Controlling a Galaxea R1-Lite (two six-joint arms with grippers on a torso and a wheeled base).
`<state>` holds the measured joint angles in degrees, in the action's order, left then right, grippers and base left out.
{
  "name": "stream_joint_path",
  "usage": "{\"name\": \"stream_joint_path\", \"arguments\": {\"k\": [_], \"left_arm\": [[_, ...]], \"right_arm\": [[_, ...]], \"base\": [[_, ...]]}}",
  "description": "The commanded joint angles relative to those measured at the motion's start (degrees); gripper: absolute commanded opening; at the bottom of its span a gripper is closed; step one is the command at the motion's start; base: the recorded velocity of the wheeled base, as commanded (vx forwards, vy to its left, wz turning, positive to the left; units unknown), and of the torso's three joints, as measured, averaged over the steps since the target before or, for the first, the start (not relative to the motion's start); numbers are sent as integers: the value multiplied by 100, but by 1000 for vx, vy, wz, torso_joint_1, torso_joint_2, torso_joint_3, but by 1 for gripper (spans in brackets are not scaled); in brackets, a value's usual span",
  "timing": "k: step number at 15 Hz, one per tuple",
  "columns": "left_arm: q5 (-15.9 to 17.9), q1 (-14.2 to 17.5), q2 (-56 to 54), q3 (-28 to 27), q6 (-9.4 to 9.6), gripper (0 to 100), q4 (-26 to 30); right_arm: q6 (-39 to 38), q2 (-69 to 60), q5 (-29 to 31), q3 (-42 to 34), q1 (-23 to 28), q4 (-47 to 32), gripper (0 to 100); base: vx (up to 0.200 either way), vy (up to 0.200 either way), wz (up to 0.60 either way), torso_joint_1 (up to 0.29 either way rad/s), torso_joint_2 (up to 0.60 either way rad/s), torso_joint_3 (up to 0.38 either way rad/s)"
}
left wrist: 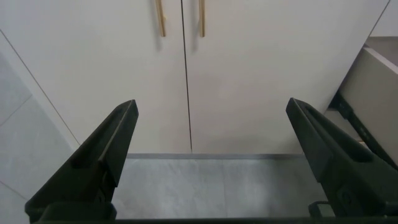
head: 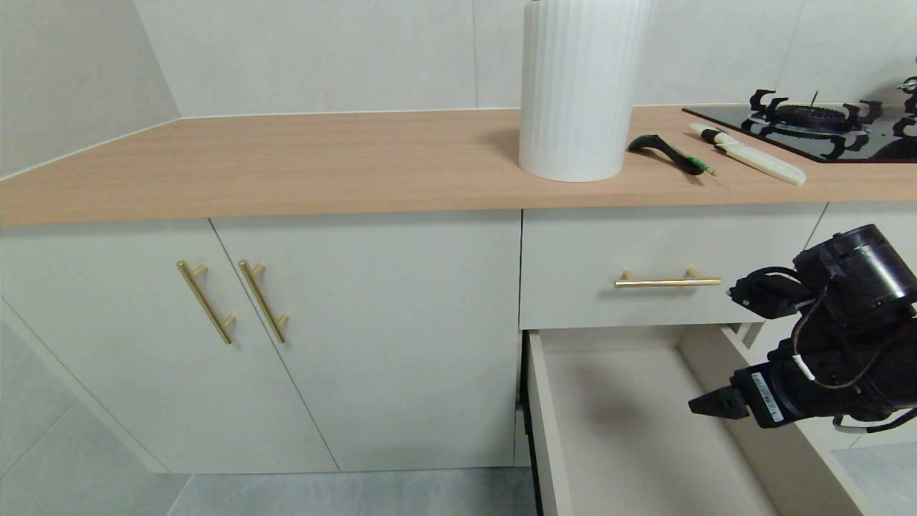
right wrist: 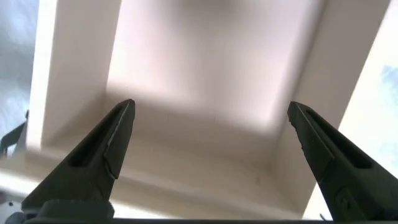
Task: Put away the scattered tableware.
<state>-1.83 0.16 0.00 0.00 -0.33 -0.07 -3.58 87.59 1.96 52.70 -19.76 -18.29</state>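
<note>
Right claw [head: 711, 350] is spread wide, two black fingers far apart, nothing between them and nothing touched. It hangs at the right-hand wall of the open drawer [head: 616, 430], fingertips pointing across the drawer's bare pale floor. On the right wrist camera it's the same story: the claw [right wrist: 211, 109] gapes, and through the gap we look straight into the drawer [right wrist: 205, 74].

Just above the right claw sits the closed upper drawer [head: 573, 265]. Its gold bar handle [head: 668, 282] is level with the claw's upper finger and just to the left of it, not touching.

The tableware is higher up and farther back, on the wooden countertop [head: 286, 158], well apart from the claw. There's a black utensil [head: 666, 152] and a cream knife [head: 749, 154], lying near each other but not touching. Left of them stands a tall white ribbed canister [head: 579, 93], with the utensil's head close to its base. To the right of the knife is the black hob [head: 817, 125].

Over to the left claw [left wrist: 211, 109]: it's wide open too, empty, in contact with nothing. Ahead of it are the two pale cabinet doors [left wrist: 249, 74] with their gold handles [left wrist: 160, 15], and grey floor [left wrist: 211, 180] lies under it.
</note>
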Motion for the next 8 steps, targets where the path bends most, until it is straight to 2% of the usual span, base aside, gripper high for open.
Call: {"name": "stream_joint_path", "arguments": {"k": [1, 6, 8], "left_arm": [[-2, 2, 0, 0, -2, 100, -1], [-2, 2, 0, 0, -2, 100, -1], [-2, 2, 0, 0, -2, 100, -1]], "right_arm": [[-11, -67, 6, 21, -1, 18, 100], [-11, -304, 15, 83, -10, 44, 100], [16, -787, 111, 126, -28, 9, 100]], "base": [[0, 0, 0, 0, 0, 0], [0, 0, 0, 0, 0, 0], [0, 0, 0, 0, 0, 0]]}}
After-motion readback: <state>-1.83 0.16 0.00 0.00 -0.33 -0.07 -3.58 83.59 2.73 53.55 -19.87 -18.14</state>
